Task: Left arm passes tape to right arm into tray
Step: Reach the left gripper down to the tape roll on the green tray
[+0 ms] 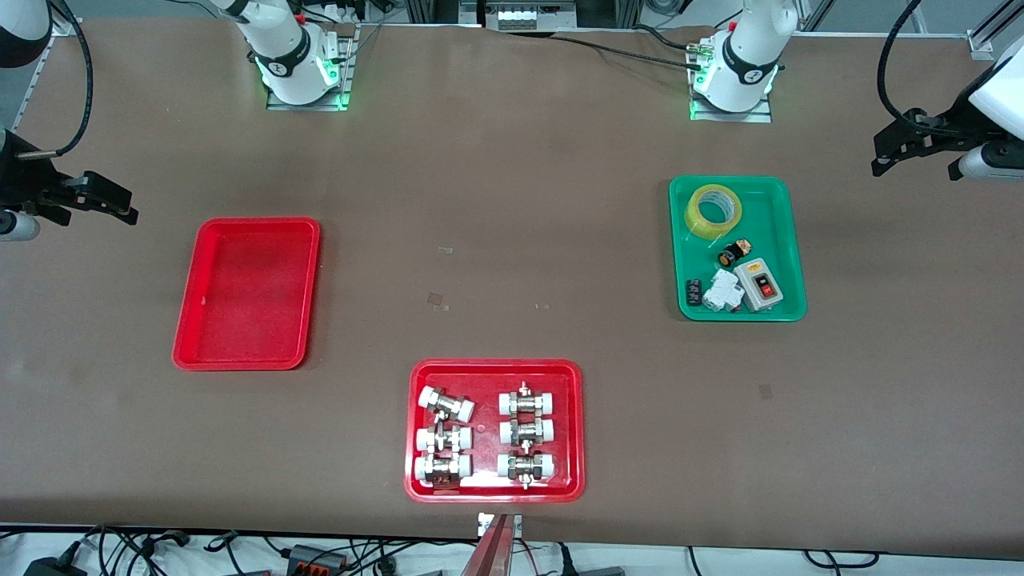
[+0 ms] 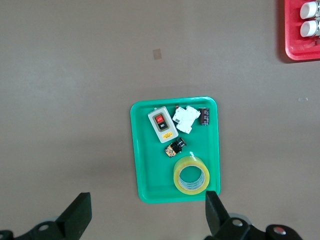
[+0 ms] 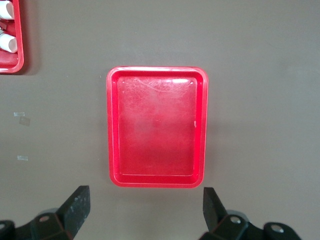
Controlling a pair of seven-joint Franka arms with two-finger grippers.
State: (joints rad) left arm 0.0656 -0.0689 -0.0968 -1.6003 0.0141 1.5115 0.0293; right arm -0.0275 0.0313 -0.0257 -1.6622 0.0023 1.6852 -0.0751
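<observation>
The yellow tape (image 1: 714,210) lies flat in a green tray (image 1: 788,240), in the tray's end nearest the robots' bases; it also shows in the left wrist view (image 2: 190,174). The plain red tray (image 1: 246,294) is empty at the right arm's end of the table, and also shows in the right wrist view (image 3: 156,126). My left gripper (image 1: 878,154) is open and empty, up over the table beside the green tray (image 2: 147,212). My right gripper (image 1: 124,204) is open and empty, up over the table beside the red tray (image 3: 145,205).
The green tray also holds a grey switch box (image 1: 760,286), a white breaker (image 1: 722,291) and a small black-and-orange part (image 1: 734,254). A red tray of pipe fittings (image 1: 495,430) stands near the front camera's edge. Small tape scraps (image 1: 436,299) lie mid-table.
</observation>
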